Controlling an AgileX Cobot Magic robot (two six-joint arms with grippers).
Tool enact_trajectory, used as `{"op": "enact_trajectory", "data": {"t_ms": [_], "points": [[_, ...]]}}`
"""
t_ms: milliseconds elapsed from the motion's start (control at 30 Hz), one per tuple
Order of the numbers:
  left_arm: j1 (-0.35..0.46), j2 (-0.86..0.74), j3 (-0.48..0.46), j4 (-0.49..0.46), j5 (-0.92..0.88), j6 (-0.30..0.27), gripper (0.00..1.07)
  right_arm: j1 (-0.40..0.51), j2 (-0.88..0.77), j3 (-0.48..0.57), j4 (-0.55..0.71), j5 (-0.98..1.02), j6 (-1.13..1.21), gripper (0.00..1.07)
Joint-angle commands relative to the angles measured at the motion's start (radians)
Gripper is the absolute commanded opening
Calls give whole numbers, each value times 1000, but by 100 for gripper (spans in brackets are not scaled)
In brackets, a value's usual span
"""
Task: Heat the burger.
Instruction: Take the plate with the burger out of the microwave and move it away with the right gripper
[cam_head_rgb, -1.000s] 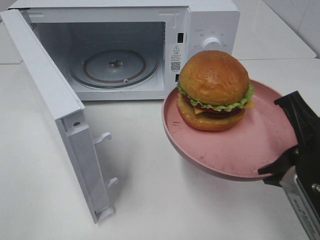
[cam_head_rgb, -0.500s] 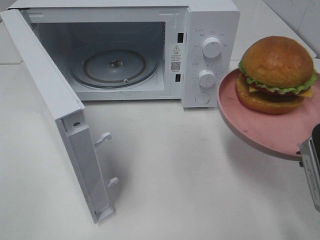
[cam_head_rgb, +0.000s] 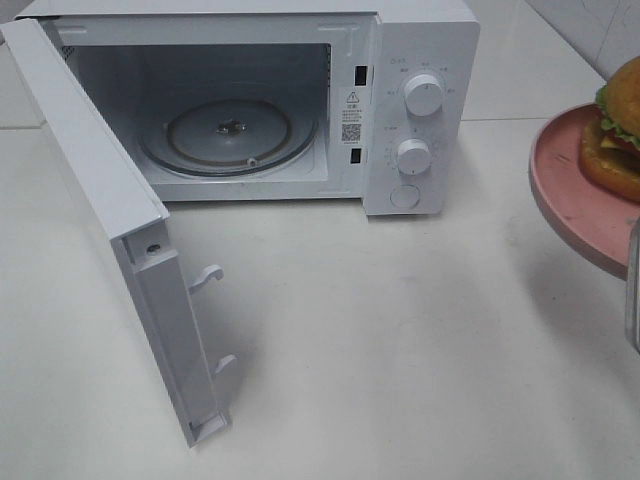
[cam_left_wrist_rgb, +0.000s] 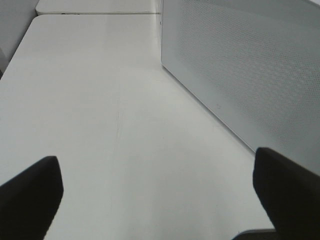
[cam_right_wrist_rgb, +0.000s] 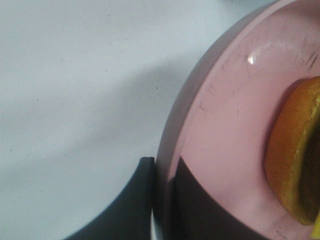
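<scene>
The burger (cam_head_rgb: 618, 135), with its golden-brown bun and green lettuce, rides on a round pink plate (cam_head_rgb: 570, 190) held above the table at the far right, cut off by the frame edge. In the right wrist view my right gripper (cam_right_wrist_rgb: 162, 167) is shut on the plate's rim (cam_right_wrist_rgb: 225, 125), one dark finger (cam_right_wrist_rgb: 137, 195) below it and one on top, with the burger's bun (cam_right_wrist_rgb: 295, 160) close by. My left gripper (cam_left_wrist_rgb: 155, 162) stands wide open over bare table, holding nothing, beside a white perforated panel (cam_left_wrist_rgb: 250, 65) of the microwave.
The white microwave (cam_head_rgb: 420, 40) stands at the back with its door (cam_head_rgb: 90, 170) swung open to the left, reaching toward the front. Its glass turntable (cam_head_rgb: 230, 135) is bare. Two knobs (cam_head_rgb: 423, 95) sit on its right panel. White table (cam_head_rgb: 400, 350) lies in front.
The plate with the burger has travelled right, from in front of the microwave's control panel to the right edge of the view. The microwave and its door have not moved.
</scene>
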Motion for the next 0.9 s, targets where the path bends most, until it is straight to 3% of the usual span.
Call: {"op": "enact_trajectory", "data": {"t_ms": [33, 500, 567, 900], "points": [[3, -8, 1, -2, -11, -6, 98, -3, -14, -7, -111, 50, 146, 0], [3, -8, 1, -2, -11, -6, 98, -3, 67, -22, -147, 233, 486, 0], [3, -8, 1, -2, -11, -6, 98, -3, 130, -49, -169, 270, 633, 0], [3, -8, 1, -2, -11, -6, 98, -3, 314, -145, -172, 303, 902, 0]]}}
